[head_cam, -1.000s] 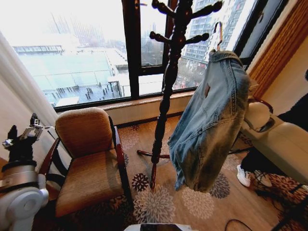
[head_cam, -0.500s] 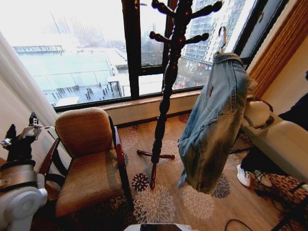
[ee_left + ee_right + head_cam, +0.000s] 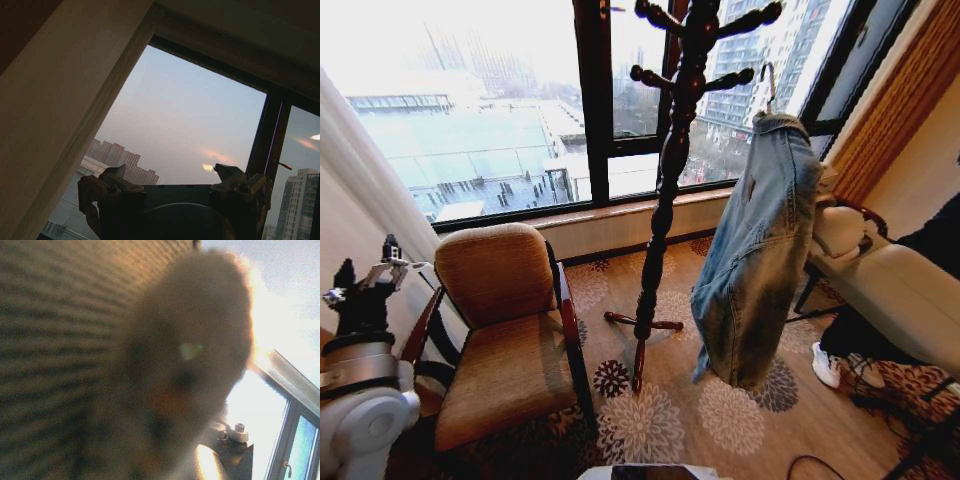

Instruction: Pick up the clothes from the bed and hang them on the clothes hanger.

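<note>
Faded blue denim, the clothes hang in the air to the right of a dark wooden coat stand, near it but apart from its trunk. The collar sits on the clothes hanger, whose small metal hook rises just below one of the stand's upper pegs; whether hook and peg touch cannot be told. The jacket's hem dangles above the patterned carpet, with a brown patch visible on its upper part. The left hand is raised at the head view's left edge, beside a brown upholstered armchair, well apart from the jacket. Its two fingers are spread wide and hold nothing, pointing at the window and sky. The right hand is nearly closed, holding the hanging jacket at its collar; a blurred mass covers its wrist view.
</note>
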`<state>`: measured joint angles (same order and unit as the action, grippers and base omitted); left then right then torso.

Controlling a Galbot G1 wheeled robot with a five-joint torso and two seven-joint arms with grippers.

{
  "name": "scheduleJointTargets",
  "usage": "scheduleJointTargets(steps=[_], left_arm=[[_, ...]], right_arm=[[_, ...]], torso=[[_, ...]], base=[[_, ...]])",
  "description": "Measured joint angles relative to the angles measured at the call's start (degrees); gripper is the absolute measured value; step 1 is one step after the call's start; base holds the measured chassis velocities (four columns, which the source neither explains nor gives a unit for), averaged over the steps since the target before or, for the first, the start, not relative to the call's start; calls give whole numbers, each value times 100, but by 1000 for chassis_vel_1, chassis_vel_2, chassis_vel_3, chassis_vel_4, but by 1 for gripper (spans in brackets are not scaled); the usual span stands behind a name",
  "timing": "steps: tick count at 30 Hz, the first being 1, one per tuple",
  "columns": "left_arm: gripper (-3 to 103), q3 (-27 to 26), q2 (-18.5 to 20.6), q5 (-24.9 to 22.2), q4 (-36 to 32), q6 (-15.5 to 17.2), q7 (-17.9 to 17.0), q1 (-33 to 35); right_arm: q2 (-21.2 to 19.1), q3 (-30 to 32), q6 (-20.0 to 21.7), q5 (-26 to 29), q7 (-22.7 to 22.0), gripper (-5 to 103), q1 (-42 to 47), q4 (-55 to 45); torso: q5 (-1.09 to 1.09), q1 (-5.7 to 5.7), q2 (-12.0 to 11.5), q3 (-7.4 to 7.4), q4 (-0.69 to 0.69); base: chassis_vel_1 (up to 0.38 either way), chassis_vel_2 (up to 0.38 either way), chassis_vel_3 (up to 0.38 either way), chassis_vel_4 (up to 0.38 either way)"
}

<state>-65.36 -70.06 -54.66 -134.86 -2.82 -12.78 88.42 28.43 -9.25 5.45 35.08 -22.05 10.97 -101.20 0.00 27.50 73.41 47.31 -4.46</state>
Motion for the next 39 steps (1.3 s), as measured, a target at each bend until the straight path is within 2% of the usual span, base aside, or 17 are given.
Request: scheduleJointTargets(steps=[13,39], left_arm=[[100,170,-61,99,111,3,11,-93],[100,141,-52,83,169,-34,33,-87]], right_arm=[[-14,-370,31,-21,29,14,-416,-200],[104,-597,42,-17,27,14,-593,49]], torso=[[-1,0,0,0,0],[0,0,1,-1,-1]], base=[[0,0,0,0],[0,0,0,0]])
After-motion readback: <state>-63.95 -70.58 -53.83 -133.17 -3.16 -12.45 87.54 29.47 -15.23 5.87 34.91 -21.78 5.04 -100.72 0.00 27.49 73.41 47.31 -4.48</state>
